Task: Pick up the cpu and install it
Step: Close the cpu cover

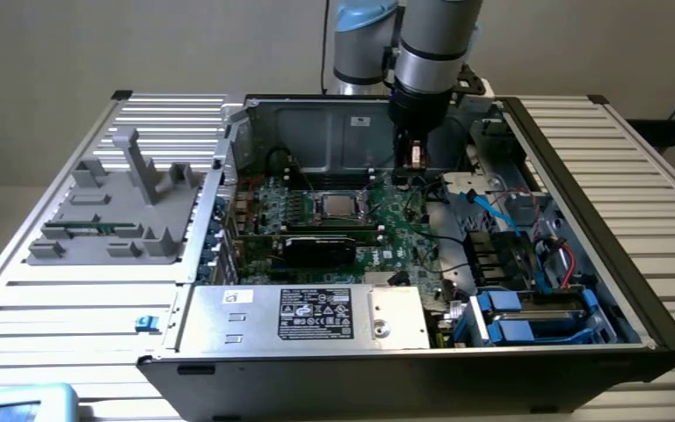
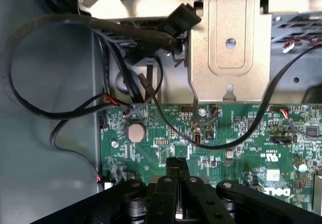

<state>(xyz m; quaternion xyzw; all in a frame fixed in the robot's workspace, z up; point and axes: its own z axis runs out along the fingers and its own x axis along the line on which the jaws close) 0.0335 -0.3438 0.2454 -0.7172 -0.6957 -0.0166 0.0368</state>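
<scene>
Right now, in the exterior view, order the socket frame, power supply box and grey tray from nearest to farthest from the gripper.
1. Socket frame, just to the exterior view's left of the gripper.
2. Power supply box, along the case's front.
3. Grey tray, outside the case, that view's left.

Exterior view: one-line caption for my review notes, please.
Shut tool inside an open computer case, over the green motherboard, beside the socket frame; grey tray at the exterior view's left.
</scene>
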